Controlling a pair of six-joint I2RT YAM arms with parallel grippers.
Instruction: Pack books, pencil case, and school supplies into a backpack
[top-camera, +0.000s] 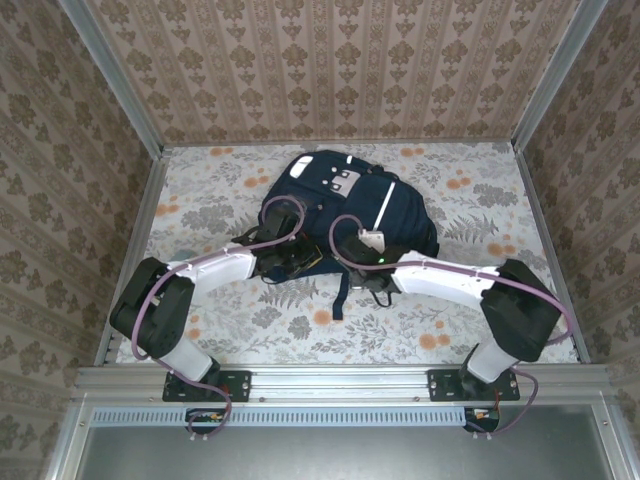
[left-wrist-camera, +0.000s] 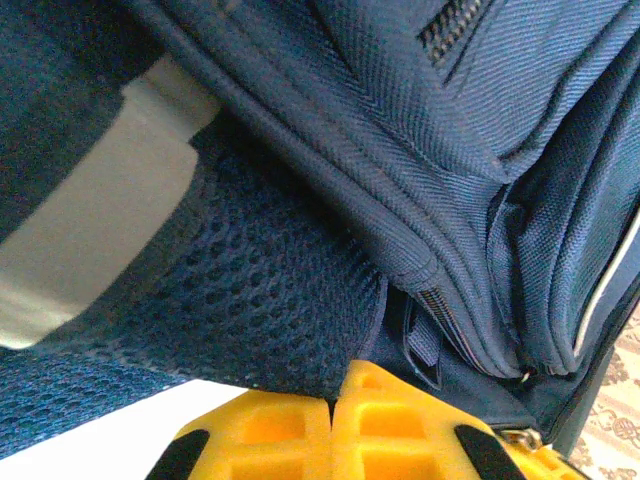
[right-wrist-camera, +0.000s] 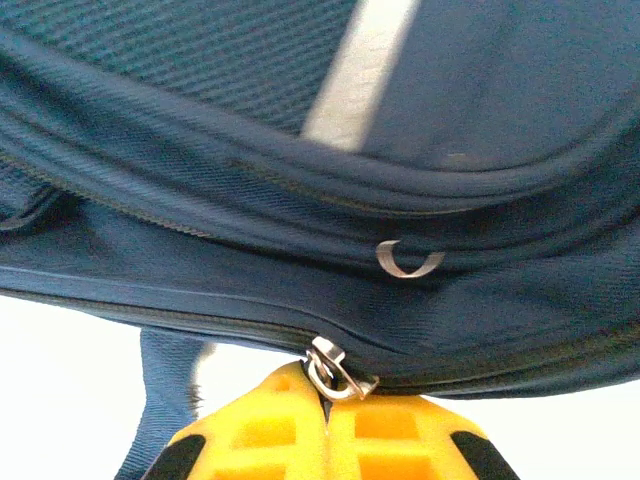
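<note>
Right wrist view: soft backpack (right-wrist-camera: 250, 190) slumped on the worktop (top-camera: 450, 330); right end effector (right-wrist-camera: 325, 392) pinches, apparently, the zipper pull (right-wrist-camera: 338, 376) at its near edge, the firmest handhold; left end effector (left-wrist-camera: 335, 392) clamps its mesh (left-wrist-camera: 270, 300)

Large navy-blue fabric backpack (top-camera: 350, 205) lying in the middle of the floral-patterned tabletop (top-camera: 480, 310).
The left gripper (top-camera: 292, 255) sits at its near-left edge, and the right gripper (top-camera: 373, 272) at its near edge touches a small metal zipper pull (right-wrist-camera: 335, 378).

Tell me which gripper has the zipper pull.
The right gripper, shut on the metal zipper pull; the left gripper pinches blue mesh instead.
</note>
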